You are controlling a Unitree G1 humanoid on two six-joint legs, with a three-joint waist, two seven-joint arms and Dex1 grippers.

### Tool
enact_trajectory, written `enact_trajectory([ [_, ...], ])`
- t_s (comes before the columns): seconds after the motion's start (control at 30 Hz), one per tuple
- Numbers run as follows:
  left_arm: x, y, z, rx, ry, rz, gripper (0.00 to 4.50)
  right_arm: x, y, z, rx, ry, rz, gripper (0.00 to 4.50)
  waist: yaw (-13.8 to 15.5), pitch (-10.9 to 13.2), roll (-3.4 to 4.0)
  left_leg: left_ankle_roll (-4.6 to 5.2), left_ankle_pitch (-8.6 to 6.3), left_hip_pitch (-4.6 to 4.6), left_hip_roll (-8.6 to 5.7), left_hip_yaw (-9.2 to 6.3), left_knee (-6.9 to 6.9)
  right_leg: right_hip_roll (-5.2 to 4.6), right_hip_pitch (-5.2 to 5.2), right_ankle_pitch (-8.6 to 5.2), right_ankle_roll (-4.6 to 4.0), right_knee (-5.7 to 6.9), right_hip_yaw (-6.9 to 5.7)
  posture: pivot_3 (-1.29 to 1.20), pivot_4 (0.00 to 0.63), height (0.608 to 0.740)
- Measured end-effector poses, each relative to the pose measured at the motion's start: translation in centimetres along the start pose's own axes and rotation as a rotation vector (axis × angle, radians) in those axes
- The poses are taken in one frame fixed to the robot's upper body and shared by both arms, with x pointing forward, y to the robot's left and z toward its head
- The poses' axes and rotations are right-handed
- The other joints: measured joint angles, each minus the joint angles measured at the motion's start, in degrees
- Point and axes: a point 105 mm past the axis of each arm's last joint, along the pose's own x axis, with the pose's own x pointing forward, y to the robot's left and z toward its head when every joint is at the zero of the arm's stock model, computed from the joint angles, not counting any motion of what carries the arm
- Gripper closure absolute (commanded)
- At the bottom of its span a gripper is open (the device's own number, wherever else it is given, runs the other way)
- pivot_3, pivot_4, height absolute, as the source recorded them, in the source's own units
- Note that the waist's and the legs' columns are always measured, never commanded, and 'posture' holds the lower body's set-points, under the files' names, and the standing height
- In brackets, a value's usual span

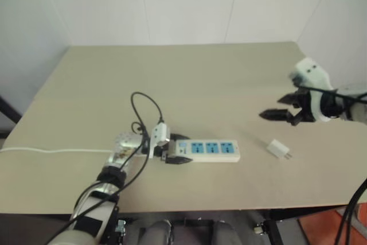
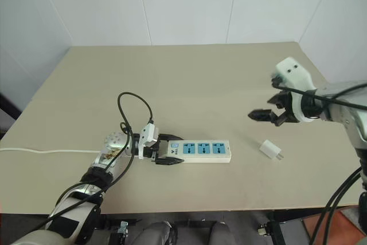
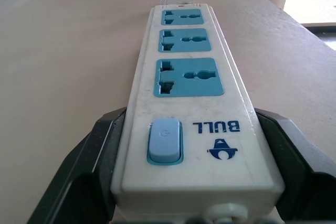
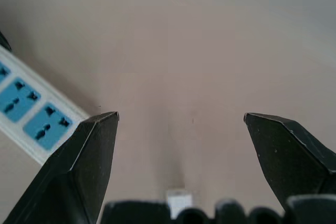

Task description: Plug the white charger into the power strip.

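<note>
The power strip (image 2: 198, 150) lies flat on the table (image 2: 189, 78) in front of me, and my left gripper (image 2: 167, 150) has its two black fingers (image 3: 89, 166) closed against the long sides of the strip's switch end, holding it. On that end I can read "BULL" printed in blue, upside down from my wrist, above a small bell-like logo, next to a pale blue rocker switch (image 3: 165, 141). Three blue socket panels run along the strip beyond that. The white charger (image 2: 270, 150) rests on the table just past the strip's far end, apart from it, its prongs pointing away from the strip. My right gripper (image 2: 268, 116) hangs above the table near the charger, fingers spread wide with nothing between them.
</note>
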Motion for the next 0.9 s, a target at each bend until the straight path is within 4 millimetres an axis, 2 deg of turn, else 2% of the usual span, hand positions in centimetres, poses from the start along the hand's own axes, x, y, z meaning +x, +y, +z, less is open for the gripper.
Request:
enact_trajectory([
  [0.33,0.0,0.2,0.4,0.044,0.049,-0.022,1.20,3.2,-0.7,-3.4,-0.052,0.325,0.028,0.00,-0.2,0.0,0.03,0.01,-0.01,-0.51,-0.06,0.08,0.44,-0.01,-0.59,0.06,0.07,0.28,0.10,0.00,0.150,0.740],
  [0.6,0.0,0.2,0.4,0.032,0.055,-0.018,1.20,4.2,-1.1,-4.0,-0.103,0.378,0.049,0.00,-0.2,0.0,0.04,0.02,-0.02,-0.51,-0.07,0.08,0.52,-0.01,-0.58,0.07,0.08,0.29,0.10,0.00,0.150,0.740],
  [0.9,0.0,0.0,0.4,0.009,0.059,-0.024,1.20,5.9,-0.1,-5.8,-0.145,0.449,0.106,0.00,-0.3,0.0,0.05,0.01,-0.03,-0.54,-0.08,0.08,0.55,-0.01,-0.61,0.07,0.08,0.29,0.10,0.00,0.150,0.740],
])
